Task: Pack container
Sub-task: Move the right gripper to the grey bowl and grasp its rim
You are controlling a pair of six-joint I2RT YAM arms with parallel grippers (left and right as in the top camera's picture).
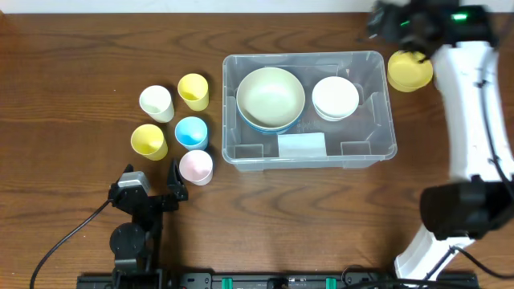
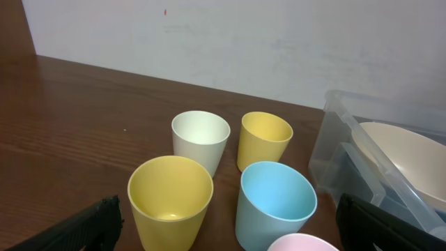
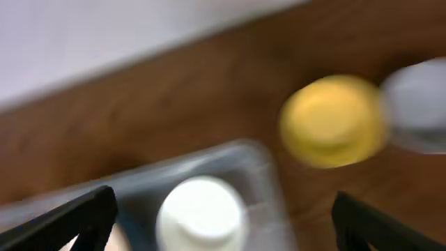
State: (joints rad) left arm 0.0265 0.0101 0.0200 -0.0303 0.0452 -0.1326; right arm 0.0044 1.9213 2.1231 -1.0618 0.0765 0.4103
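Observation:
The clear container (image 1: 361,148) stands mid-table. It holds a large cream bowl (image 1: 271,96) stacked on a blue one, and a white bowl (image 1: 335,97). A yellow bowl (image 1: 409,71) sits on the table just outside its right end. My right gripper (image 1: 397,24) hovers over the far right corner of the container. In the blurred right wrist view it (image 3: 226,202) is open and empty, with the white bowl (image 3: 202,213) below and the yellow bowl (image 3: 333,120) beyond. My left gripper (image 1: 151,178) rests open near the front edge, in front of the cups (image 2: 226,209).
Left of the container stand several cups: white (image 1: 156,103), yellow (image 1: 193,91), a second yellow (image 1: 148,140), blue (image 1: 191,132) and pink (image 1: 195,166). The left wrist view shows the container's wall (image 2: 334,139) to the right of them.

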